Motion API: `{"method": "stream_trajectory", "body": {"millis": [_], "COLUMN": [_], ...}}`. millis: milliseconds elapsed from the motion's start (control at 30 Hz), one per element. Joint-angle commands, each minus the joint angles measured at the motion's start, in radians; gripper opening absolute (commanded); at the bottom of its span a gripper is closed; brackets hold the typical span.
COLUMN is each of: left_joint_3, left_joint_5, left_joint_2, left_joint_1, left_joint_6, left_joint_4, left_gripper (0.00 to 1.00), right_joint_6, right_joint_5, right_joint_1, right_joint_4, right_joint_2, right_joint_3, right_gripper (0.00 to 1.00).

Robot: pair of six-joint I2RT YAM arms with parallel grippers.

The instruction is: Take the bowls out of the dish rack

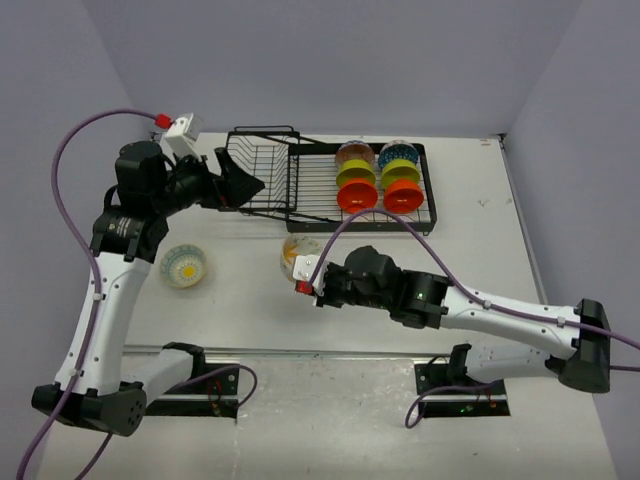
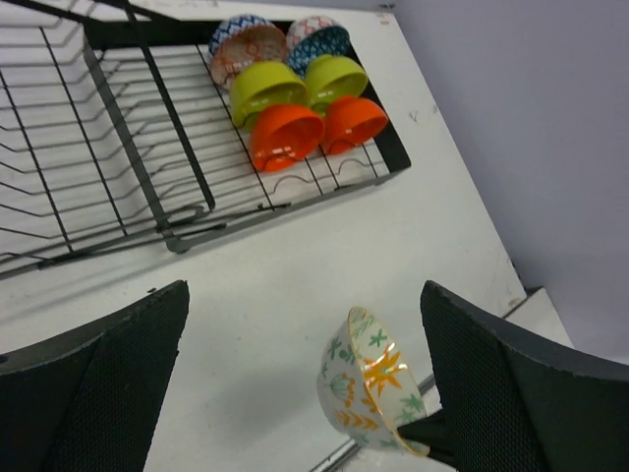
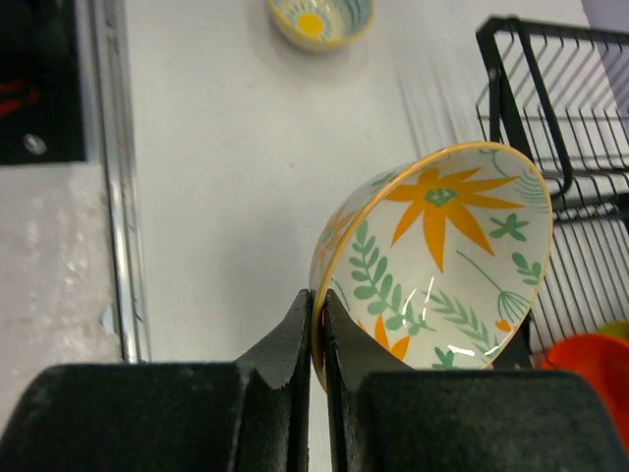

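Handover step imo: right hand (image 3: 316, 305) pinching floral bowl (image 3: 442, 256) by the rim, left hand (image 2: 305, 295) gaping, next pass it to the left hand.

A white worktop (image 1: 250, 310) fills the room's middle, boxed in by pale lilac walls (image 1: 330, 60) on the left, far and right sides. A metal strip (image 1: 330, 352) runs along its near edge.

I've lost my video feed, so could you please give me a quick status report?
Left gripper open, empty, by the dish rack. Right gripper shut on floral bowl rim, outside rack. Six bowls in rack. Yellow bowl on table, apart.
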Motion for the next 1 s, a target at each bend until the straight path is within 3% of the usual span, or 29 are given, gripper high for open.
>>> {"method": "stream_trajectory", "body": {"millis": [0,67,233,333,433,500,733,867,967], "left_joint_3": [-0.008,-0.044,-0.082,-0.079,-0.07,-0.071,-0.09,-0.087,-0.081], "left_joint_5": [0.111,0.07,-0.119,-0.205,-0.304,-0.337,-0.472,-0.549,-0.57], "left_joint_2": [-0.042,-0.039,0.014,0.039,0.062,0.086,0.146,0.152,0.158], "left_joint_1": [-0.036,-0.1,-0.352,-0.444,-0.466,-0.484,-0.553,-0.575,-0.578], "left_joint_6": [0.016,0.01,-0.017,-0.024,-0.017,-0.002,0.013,0.01,0.016], "left_joint_4": [-0.015,-0.017,-0.029,-0.034,-0.061,-0.071,-0.106,-0.133,-0.147], "left_gripper": [1.0,1.0,1.0,1.0,1.0,0.94,0.62,0.25,0.03], "right_joint_6": [-0.156,-0.168,-0.199,-0.185,-0.194,-0.202,-0.202,-0.209,-0.208], "right_joint_5": [0.344,0.431,0.513,0.514,0.54,0.588,0.599,0.606,0.61], "right_joint_1": [0.068,0.101,0.131,0.146,0.181,0.195,0.212,0.212,0.212], "right_joint_4": [-0.032,-0.08,-0.199,-0.232,-0.226,-0.236,-0.293,-0.295,-0.295], "right_joint_2": [-0.086,-0.066,0.026,0.029,0.034,0.06,0.118,0.136,0.141], "right_joint_3": [-0.013,0.026,0.14,0.158,0.163,0.175,0.258,0.267,0.269], "right_gripper": [0.0,0.0,0.0,0.0,0.0,0.0,0.0,0.0,0.0]}}
